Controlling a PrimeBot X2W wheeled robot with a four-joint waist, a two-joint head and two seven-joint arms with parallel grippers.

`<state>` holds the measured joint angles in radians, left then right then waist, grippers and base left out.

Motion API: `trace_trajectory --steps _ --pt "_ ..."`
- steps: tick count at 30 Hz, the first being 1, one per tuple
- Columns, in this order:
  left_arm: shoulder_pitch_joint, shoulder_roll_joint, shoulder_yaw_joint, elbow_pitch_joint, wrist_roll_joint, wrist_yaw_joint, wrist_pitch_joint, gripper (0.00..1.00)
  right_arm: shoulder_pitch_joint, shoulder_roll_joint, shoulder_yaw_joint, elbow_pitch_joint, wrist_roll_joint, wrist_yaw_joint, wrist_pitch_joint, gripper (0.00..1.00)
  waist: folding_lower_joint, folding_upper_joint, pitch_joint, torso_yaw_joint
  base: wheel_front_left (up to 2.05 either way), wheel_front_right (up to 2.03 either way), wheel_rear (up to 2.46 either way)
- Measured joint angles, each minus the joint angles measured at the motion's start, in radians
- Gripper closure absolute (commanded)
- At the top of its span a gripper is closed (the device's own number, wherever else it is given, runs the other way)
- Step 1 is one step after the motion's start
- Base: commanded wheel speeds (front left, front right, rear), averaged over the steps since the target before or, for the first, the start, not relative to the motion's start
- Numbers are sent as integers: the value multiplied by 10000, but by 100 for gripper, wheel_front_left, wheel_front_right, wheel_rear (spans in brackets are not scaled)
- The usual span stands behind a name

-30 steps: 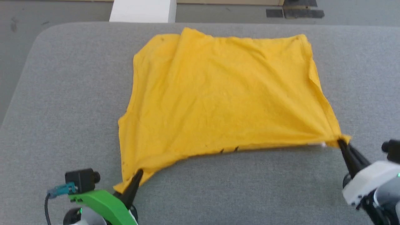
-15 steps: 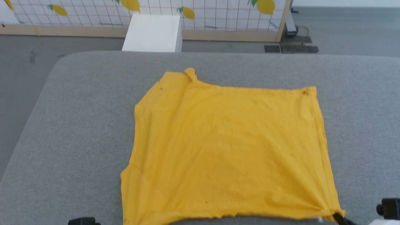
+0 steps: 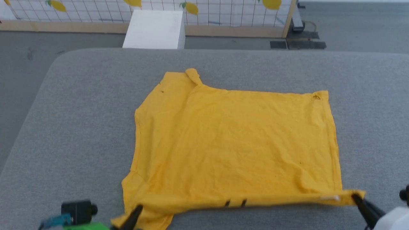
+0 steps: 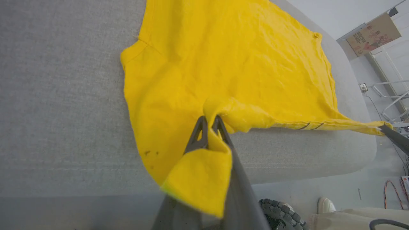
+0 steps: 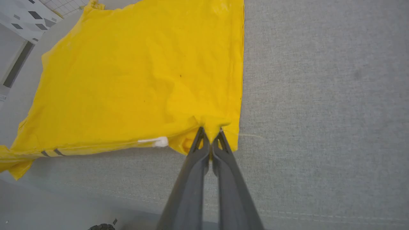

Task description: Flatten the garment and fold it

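The garment (image 3: 236, 143) lies spread across the middle of the grey padded surface (image 3: 80, 127), plain yellow side up, its far edge toward the top of the head view and its near edge along the bottom. Both tools are clamped on that near edge. The left gripper (image 3: 135, 212), at the lower left, has its fingers closed tight on a bunched corner. The right gripper (image 3: 356, 198), at the lower right, is pinched shut on the opposite corner, so the edge runs taut between them. I judge the flattening mostly done: the main panel is smooth with shallow wrinkles, though a small lump sits at the upper left corner and the near edge is rolled over on itself. No clear fold has been made, so the folding appears to be left. The head view gives the whole outline, with a white box (image 3: 155, 28) beyond the surface. The left wrist view shows cloth draped over that gripper's fingers, and a shoe (image 4: 326, 204) on the floor at its lower right. The right wrist view shows a small white tag (image 5: 159, 141) beside its fingers and two black lines (image 5: 49, 152) peeking out at its lower left.
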<state>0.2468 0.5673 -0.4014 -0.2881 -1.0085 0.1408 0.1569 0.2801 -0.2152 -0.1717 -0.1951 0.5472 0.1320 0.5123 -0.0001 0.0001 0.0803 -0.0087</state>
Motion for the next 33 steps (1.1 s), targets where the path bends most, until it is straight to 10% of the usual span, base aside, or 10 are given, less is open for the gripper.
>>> trace_trajectory --steps 16,33 --pt "-4707 -380 -412 2341 1645 -1126 -92 100 -3804 -1306 1264 1705 -347 2 -1091 100 1 0 1816 -145 0 0 0" --pt "-6179 -1342 -773 5405 1519 -1812 -186 100 -5316 -1745 2270 4119 -265 2 -1465 100 0 0 2896 -6 0 0 0"
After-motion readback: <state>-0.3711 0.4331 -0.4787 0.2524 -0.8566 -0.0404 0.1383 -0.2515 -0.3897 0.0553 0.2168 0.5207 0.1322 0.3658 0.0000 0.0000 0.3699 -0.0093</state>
